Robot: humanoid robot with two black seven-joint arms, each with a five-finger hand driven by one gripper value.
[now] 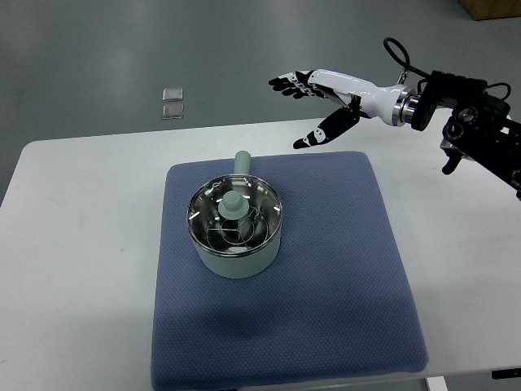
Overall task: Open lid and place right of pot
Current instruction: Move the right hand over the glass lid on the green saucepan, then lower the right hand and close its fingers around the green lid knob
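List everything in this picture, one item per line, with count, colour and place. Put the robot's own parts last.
pot: one, pale green, on the left half of the mat, handle pointing away from the robot
lid: one, clear with a metal rim and pale green knob, sitting on the pot
mat: one, blue, middle of the table
table: one, white, fills most of the view
small clear squares: two, on the grey floor beyond the table's far edge
cardboard box: one, brown, top right corner, mostly cut off
right hand: one, white with black fingertips, fingers spread and empty, above the table's far edge, up and right of the pot
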